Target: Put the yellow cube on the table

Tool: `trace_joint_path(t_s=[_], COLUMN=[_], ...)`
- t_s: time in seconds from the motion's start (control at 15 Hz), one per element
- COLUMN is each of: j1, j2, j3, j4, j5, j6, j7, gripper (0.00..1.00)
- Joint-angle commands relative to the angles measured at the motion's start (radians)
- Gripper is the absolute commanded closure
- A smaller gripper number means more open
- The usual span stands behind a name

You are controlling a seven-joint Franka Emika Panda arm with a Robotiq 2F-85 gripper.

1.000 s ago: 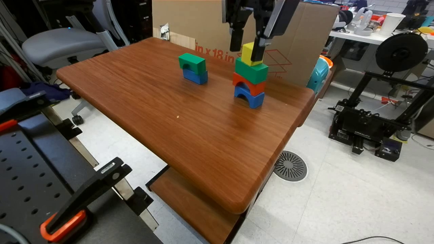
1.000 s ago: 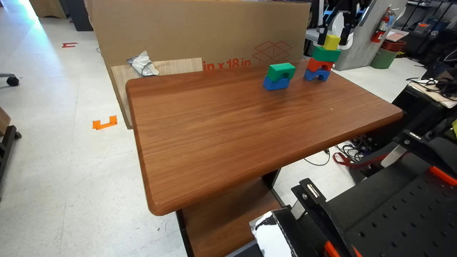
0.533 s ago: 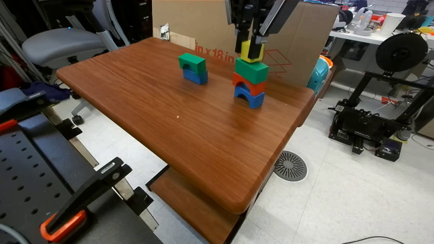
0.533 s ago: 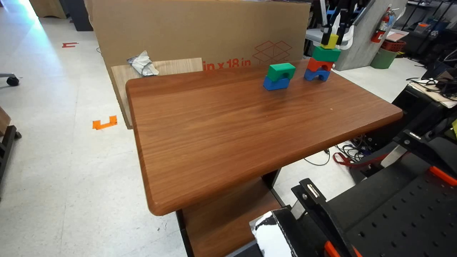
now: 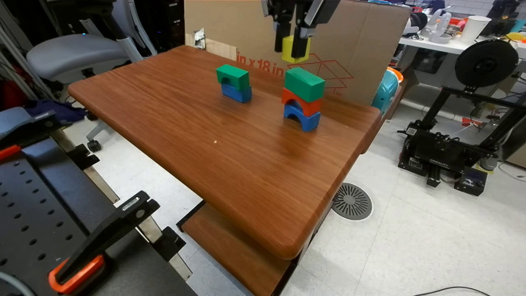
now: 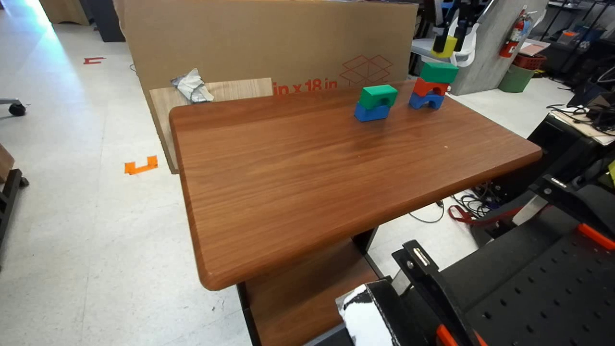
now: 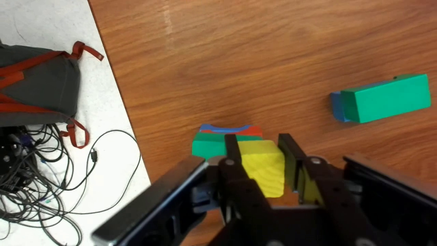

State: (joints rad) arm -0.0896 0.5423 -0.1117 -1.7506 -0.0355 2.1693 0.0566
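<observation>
we have the bright yellow plain-faced cube [image 7: 263, 167] held in the black two-fingered claw [image 7: 258, 141], which grips it by two opposite sides. its form gives no long axis; what counts is that it hangs higher than the stack of green, red and blue blocks [image 5: 306, 103], with air under it in both exterior views. in the wrist view the green rectangular block [image 7: 209, 145] at the stack's top peeps out beside the claw, so we cannot tell whether the cube is sideways clear of it. before lowering toward the reddish-brown wood-grain table [image 5: 197, 119], we would shift it sideways first; straight down might clip that block.
</observation>
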Motion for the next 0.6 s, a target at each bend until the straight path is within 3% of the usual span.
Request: trace_joint_path(t_s=[0.0,0.53], j1=[0.018,0.069], j2=[-0.087,-0.119], j3=[0.007,0.011], j4=[-0.17,-0.355], j5=[-0.051,-0.183], j6=[0.084,0.219], j7=[-0.035,-0.035], gripper=[0.92,0.92])
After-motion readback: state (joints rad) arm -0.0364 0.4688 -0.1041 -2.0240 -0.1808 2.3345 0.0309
